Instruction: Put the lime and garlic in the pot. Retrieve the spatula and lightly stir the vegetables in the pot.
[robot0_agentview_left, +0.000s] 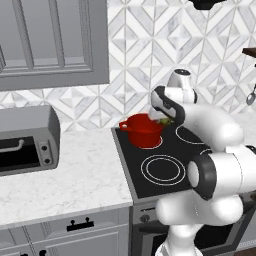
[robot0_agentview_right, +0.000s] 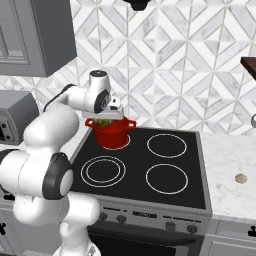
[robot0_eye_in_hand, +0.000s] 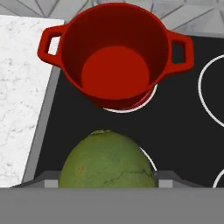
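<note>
- The end effector (robot0_eye_in_hand: 107, 181) gripped the lime (robot0_eye_in_hand: 107, 159), a dull green, mottled oval with a faint crack line, between its fingertips, just above and beside the pot's rim.
- The pot (robot0_eye_in_hand: 114, 57), glossy red, squat and round with two loop handles, stood empty on the back left burner.
- The stove (robot0_agentview_right: 150, 170) had a flat black glass top with white rings.
- A small pale garlic (robot0_agentview_right: 241, 178) lay on the marble table (robot0_agentview_right: 230, 170), well apart to the right.
- A grey toaster oven (robot0_agentview_left: 27, 140) sat left; tiled wall behind.
</note>
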